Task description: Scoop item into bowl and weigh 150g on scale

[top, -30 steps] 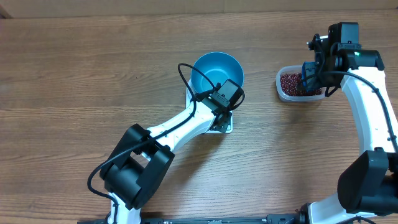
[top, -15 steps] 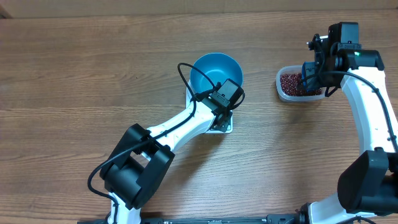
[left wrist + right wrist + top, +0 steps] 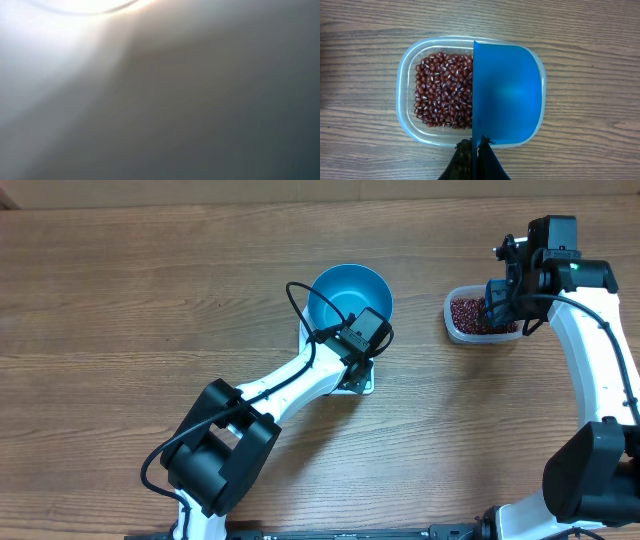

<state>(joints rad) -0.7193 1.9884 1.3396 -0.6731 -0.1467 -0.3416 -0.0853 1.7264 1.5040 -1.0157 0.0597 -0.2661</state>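
Your beans [image 3: 442, 90] are tiny, hard and loose, so they will likely roll and spill; they lie in the clear plastic tub [image 3: 402, 85], partly beneath the smooth blue scoop [image 3: 507, 95] that your right tool [image 3: 476, 146] clamps by its thin end. Lift them only in that stiff scoop, kept level. Your left tool [image 3: 358, 362] is closed together over the flat white scale [image 3: 362, 387] bearing the round blue bowl [image 3: 340, 295].

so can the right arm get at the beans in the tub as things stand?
Probably yes. The right hand, shut on the scoop, sits right over the open tub; there is no lid, and the beans lie bare beside the scoop.
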